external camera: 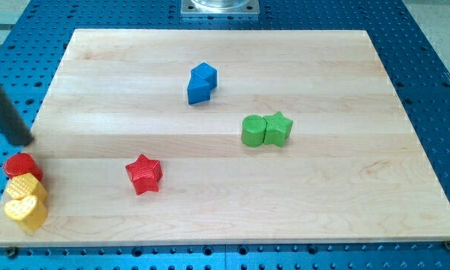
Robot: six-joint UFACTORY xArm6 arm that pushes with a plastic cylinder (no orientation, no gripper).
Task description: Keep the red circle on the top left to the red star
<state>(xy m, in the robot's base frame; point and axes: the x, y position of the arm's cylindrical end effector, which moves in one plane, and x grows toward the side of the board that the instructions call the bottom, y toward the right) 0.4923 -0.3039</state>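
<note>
The red circle lies at the board's left edge, near the view's bottom left. The red star lies to its right, left of the board's middle and low in the view. My tip is at the left edge of the board, just above the red circle and very close to it; I cannot tell if it touches. The dark rod runs up and left out of the view.
Two yellow blocks, one below the red circle and a yellow heart below that, are stacked along the left edge. Two blue blocks touch near the top middle. A green circle and green star touch right of centre.
</note>
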